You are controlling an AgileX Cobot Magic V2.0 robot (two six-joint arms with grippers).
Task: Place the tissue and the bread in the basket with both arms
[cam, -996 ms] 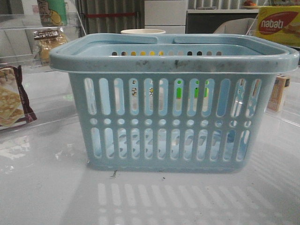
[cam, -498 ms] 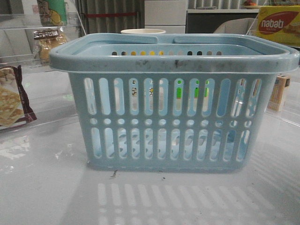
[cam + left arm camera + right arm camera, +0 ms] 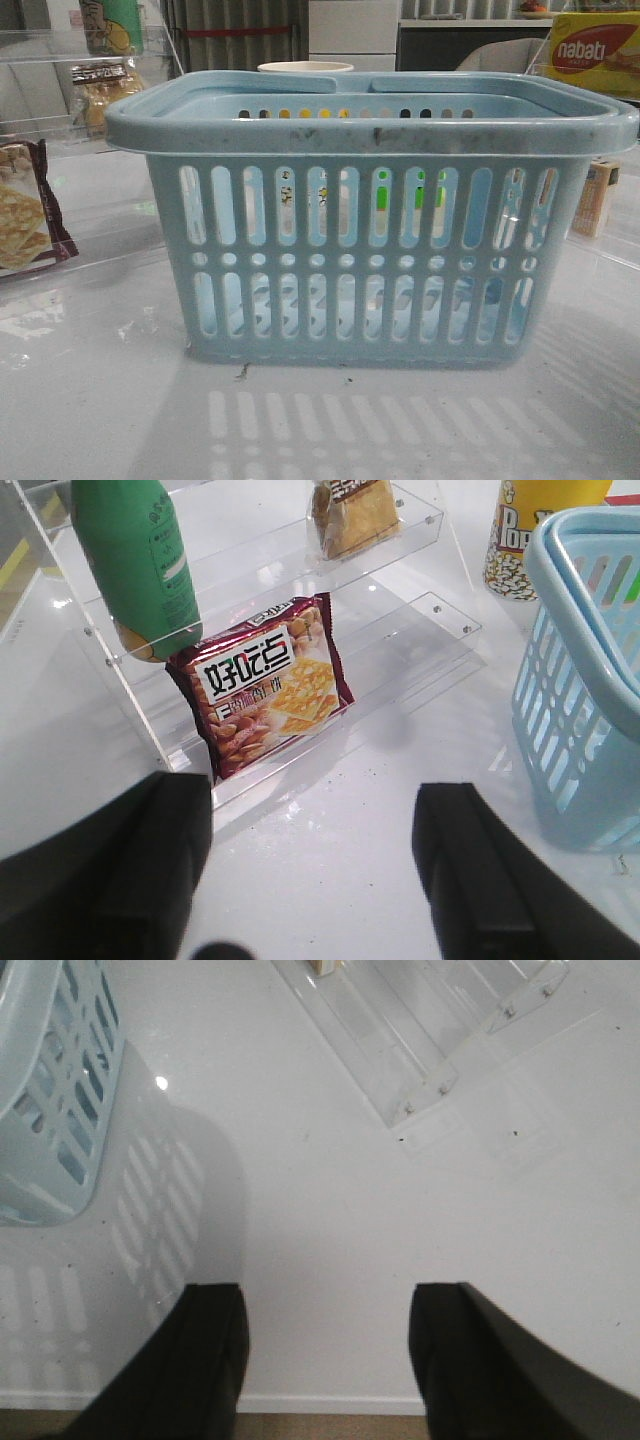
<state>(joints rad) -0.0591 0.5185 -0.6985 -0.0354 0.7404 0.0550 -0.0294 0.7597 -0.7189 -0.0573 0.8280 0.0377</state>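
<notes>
White tabletop (image 3: 100,420) fills the foreground of the front view. Just beyond it, at centre, stands the basket (image 3: 370,215), upright, light blue, its thick rim scuffed and its handles folded down. At its 9 o'clock a maroon-edged cracker packet (image 3: 25,215) leans on a clear acrylic shelf (image 3: 60,160); at 3 o'clock stands a small tan carton (image 3: 598,197). Farther back, at 10 o'clock, the bread (image 3: 100,90) sits on a higher tier of the shelf, and at 1 o'clock a yellow nabati box (image 3: 595,52) rests.

The left gripper (image 3: 310,880) hangs with fingers spread wide over bare table, empty, the cracker packet ahead of it and the bread on the tier above. The right gripper (image 3: 325,1360) is likewise spread and empty above bare table beside the basket. No tissue can be made out.
</notes>
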